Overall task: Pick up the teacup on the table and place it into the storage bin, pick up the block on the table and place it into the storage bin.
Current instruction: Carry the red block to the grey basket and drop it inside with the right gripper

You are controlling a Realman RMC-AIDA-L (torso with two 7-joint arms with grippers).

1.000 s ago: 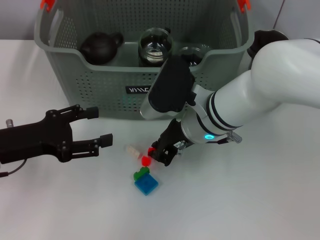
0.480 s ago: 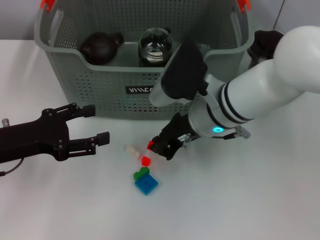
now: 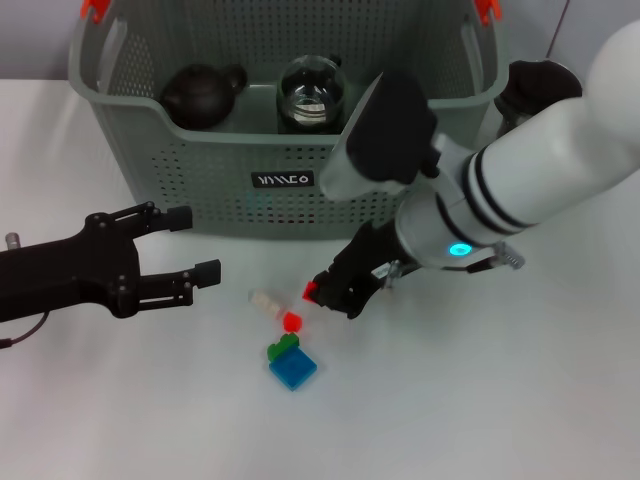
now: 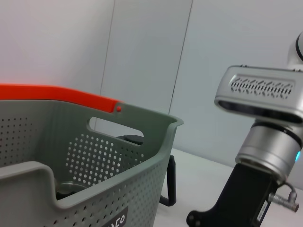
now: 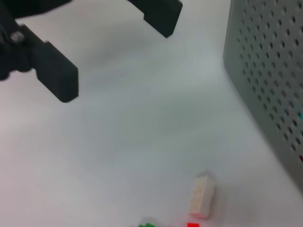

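Storage bin (image 3: 200, 170) stands on white table (image 3: 500, 400) before pale wall (image 4: 142, 56).

Looks like a robot lab or test bench. Plain white table (image 3: 520, 400), bare white panelled wall (image 4: 142, 56) behind. Only staged props: perforated storage bin (image 3: 200, 170), loose toy blocks (image 3: 292, 365), kitchenware

The storage bin (image 4: 94, 165) filled the near side, its orange-red handle clip (image 4: 57, 94) on the rim; beyond stood the right arm (image 4: 258, 142) over the table (image 4: 199, 165).
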